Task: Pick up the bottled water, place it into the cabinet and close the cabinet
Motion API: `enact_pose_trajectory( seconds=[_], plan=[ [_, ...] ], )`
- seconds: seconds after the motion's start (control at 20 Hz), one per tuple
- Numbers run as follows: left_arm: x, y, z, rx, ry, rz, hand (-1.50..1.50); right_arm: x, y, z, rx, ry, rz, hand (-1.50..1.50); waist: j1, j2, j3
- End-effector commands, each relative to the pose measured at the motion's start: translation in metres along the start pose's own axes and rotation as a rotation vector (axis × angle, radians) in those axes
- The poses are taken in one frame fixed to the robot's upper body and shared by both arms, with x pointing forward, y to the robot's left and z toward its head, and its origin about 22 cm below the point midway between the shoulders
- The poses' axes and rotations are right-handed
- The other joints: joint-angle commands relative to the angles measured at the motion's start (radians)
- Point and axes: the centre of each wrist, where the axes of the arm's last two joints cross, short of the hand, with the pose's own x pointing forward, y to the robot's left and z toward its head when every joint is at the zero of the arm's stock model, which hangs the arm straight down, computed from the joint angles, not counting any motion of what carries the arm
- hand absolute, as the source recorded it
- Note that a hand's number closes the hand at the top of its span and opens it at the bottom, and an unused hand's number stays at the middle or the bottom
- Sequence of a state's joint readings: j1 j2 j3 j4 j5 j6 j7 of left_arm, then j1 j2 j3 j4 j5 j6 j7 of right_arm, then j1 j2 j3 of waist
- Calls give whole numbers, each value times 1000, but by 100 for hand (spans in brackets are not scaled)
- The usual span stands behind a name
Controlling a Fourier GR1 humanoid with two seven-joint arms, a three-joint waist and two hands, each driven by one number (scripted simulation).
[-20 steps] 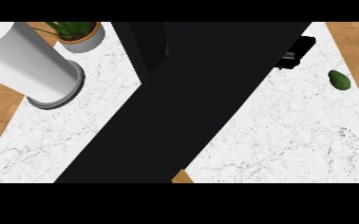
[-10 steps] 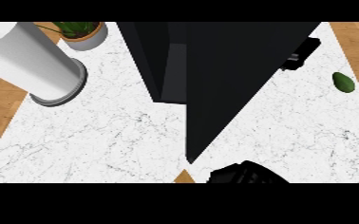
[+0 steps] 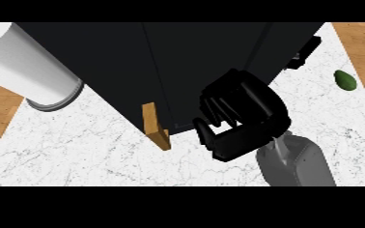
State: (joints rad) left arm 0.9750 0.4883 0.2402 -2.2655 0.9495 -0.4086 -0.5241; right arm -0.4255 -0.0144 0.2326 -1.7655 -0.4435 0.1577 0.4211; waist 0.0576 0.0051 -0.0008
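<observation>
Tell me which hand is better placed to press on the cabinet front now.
Right, probably. The right hand, fingers curled, sits against the front of the black cabinet. The left hand shows nowhere in the head view.

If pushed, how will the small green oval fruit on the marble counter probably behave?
The small green oval fruit looks rounded, so it would probably roll or wobble. The white marble counter looks smooth, so it may also slide.

Cabinet [image 3: 192, 63] stands at the back of the counter [image 3: 85, 159], tall canister [image 3: 35, 72] just beside it on the left, small fruit [image 3: 345, 79] well apart on the right, right hand [image 3: 242, 116] up against the cabinet's front.
</observation>
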Motion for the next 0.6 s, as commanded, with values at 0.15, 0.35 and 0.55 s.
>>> enact_pose_trajectory(
  seconds=[0.15, 0.35, 0.55],
  plan=[
    [18, 13, 10, 11, -19, -5, -150, 5, -40, -62, 16, 25, 6, 150, -15, -1, 1],
    [14, 13, 17, 14, 1, 4, -150, 5, -38, -83, 54, 37, 13, 150, -19, -1, 1],
    [26, 18, 3, 3, -1, 9, -150, 11, -29, -101, 61, 63, 19, 150, -8, 4, 1]
  ],
)
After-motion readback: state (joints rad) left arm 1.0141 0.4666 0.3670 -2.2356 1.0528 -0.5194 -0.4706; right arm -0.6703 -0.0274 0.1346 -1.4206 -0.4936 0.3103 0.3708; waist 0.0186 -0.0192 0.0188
